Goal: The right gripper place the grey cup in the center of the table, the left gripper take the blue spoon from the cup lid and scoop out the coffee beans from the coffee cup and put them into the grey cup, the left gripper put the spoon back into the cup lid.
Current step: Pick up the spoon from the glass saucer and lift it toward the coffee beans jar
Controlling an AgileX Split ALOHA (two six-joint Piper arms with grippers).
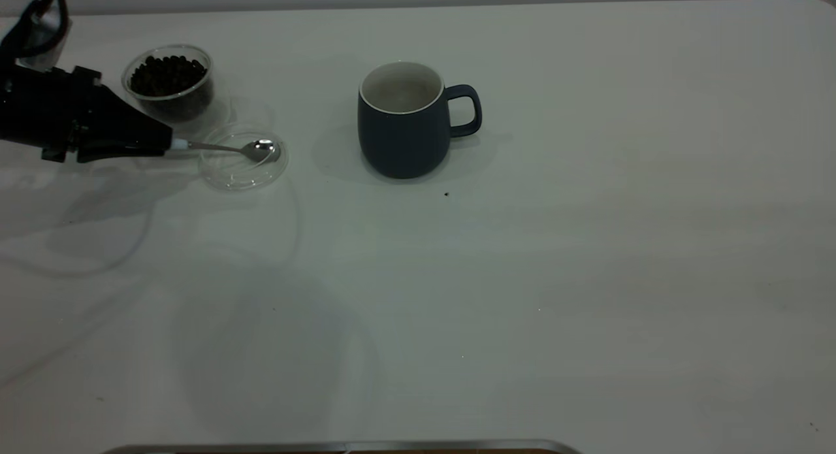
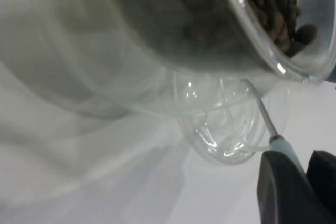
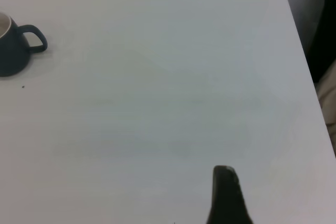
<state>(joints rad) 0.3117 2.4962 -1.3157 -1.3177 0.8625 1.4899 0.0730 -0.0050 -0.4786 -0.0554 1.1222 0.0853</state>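
Observation:
My left gripper [image 1: 163, 144] is at the table's far left, shut on the pale-blue handle of the blue spoon [image 1: 228, 148]. The spoon's shiny, empty bowl lies inside the clear cup lid [image 1: 225, 179]. The glass coffee cup [image 1: 171, 104] holding the coffee beans [image 1: 166, 75] stands just behind the lid. The grey cup [image 1: 405, 134] stands upright near the table's middle, handle to the right. The left wrist view shows the gripper [image 2: 296, 156], spoon neck [image 2: 265, 116], lid [image 2: 226, 140] and beans [image 2: 273, 9]. Only one black finger [image 3: 226, 195] of my right gripper shows, far from the grey cup [image 3: 10, 56].
The white table [image 1: 522, 277] is bare to the right of and in front of the grey cup. A tiny dark speck [image 1: 446, 194] lies just in front of the cup. A metal strip [image 1: 339, 447] runs along the near edge. The table's edge [image 3: 300, 51] shows in the right wrist view.

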